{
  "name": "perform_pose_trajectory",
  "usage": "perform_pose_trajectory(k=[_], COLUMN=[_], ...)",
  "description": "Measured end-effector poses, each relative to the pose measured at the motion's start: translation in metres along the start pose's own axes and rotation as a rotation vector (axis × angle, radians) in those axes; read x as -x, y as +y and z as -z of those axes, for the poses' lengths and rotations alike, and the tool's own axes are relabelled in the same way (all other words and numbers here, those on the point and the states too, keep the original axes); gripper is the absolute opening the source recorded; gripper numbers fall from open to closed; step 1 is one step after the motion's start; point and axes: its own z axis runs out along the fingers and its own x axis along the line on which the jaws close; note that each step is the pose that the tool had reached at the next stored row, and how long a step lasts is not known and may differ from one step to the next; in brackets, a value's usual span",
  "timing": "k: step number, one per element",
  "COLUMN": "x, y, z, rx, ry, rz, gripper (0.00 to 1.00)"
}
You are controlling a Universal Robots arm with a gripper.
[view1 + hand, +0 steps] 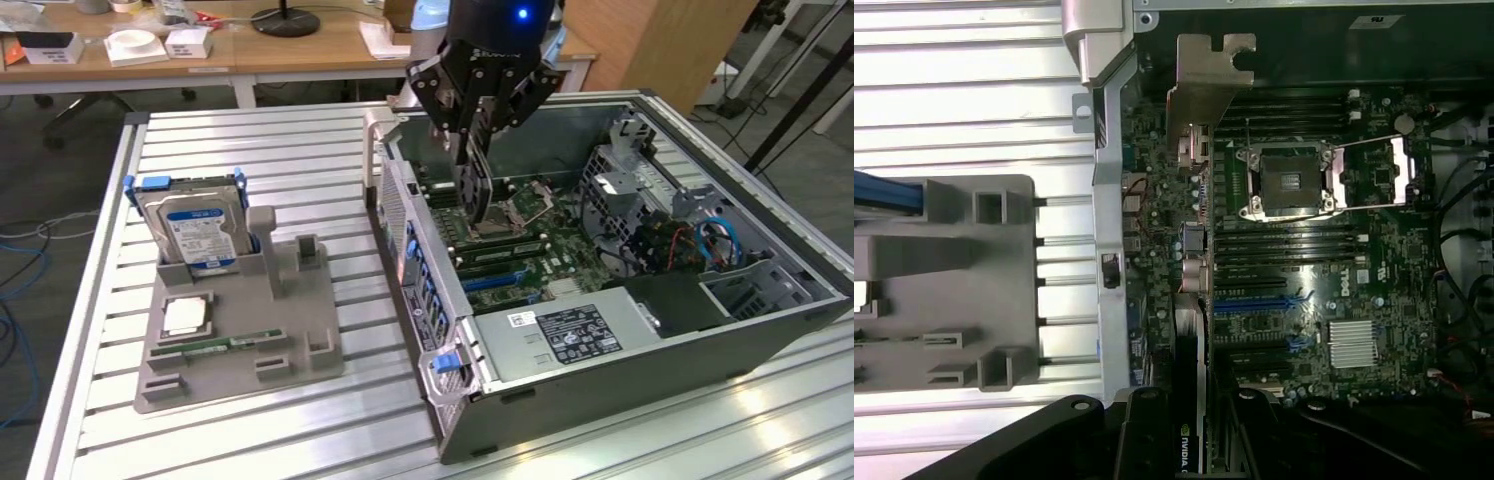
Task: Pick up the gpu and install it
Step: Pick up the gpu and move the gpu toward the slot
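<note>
The arm [483,20] points straight down, its pincer [475,150] clamped on the upright gpu [474,200].

Exterior view: high, oblique, over ribbed aluminium bench [267,150].
Wrist view: close, facing into open dark metal computer case [1106,210].
Shared: its green motherboard [1384,285].

free: above open case [641,390] | blocks gpu [475,190]: rear wall [396,215], drive cage [621,185]

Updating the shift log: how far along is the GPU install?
Done: the gpu is off the tray. In hand: the fingers grip it upright over the motherboard inside the case. Left: it does not look seated in a slot yet.
</note>
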Motion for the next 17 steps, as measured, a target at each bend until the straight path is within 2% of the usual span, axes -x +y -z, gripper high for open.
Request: perform_pose_trajectory(k=[17], x=[0.0102], y=[0.0007], z=[-0.0002], rx=[0.0000], ry=[0.0000], rz=[0.000], gripper=[0.26])
